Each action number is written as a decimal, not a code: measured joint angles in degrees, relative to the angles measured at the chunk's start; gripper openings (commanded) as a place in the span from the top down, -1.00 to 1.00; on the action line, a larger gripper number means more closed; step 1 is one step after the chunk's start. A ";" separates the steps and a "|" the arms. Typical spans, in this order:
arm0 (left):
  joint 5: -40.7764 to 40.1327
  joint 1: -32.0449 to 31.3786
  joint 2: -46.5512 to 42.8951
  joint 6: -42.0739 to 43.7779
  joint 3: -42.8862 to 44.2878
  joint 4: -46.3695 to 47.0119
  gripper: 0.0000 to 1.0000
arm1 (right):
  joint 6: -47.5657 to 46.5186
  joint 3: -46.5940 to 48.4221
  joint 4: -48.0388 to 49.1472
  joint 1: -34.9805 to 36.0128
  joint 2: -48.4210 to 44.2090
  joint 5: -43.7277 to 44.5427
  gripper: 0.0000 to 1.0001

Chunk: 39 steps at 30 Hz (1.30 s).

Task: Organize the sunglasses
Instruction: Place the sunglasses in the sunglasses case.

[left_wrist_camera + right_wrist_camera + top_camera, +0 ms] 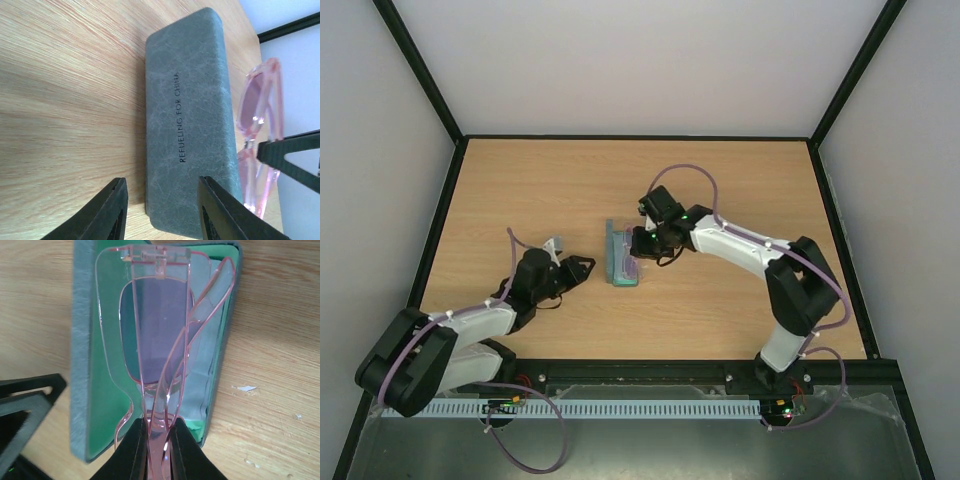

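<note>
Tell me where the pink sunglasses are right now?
In the right wrist view, the sunglasses are pinched in the right gripper over the open case, near the middle of the table.

Wooden table (740, 170), black frame posts (420, 68), plain white walls (640, 60).

Pink translucent sunglasses (160, 340), arms folded, held on edge, over the open green-lined case (80, 340)

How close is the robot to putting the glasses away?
About halfway. Done: the case lies open, green lining showing. In hand: the right hand pinches the sunglasses over the open case. The left hand sits open beside it. Left: set them in, let go, close the lid.
</note>
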 measured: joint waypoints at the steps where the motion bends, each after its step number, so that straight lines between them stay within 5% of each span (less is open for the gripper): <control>1: -0.02 0.35 -0.46 0.17 0.13 -0.57 0.17 | 0.02 0.59 -0.48 0.46 0.98 0.70 0.97; 27: 2.62 3.96 -4.00 1.88 -0.02 -4.17 0.17 | 1.40 14.78 -8.96 4.57 17.03 15.08 0.97; 39: 3.48 4.46 -3.19 2.08 -0.02 -4.15 0.17 | 1.11 18.73 -13.07 6.21 18.69 17.62 0.48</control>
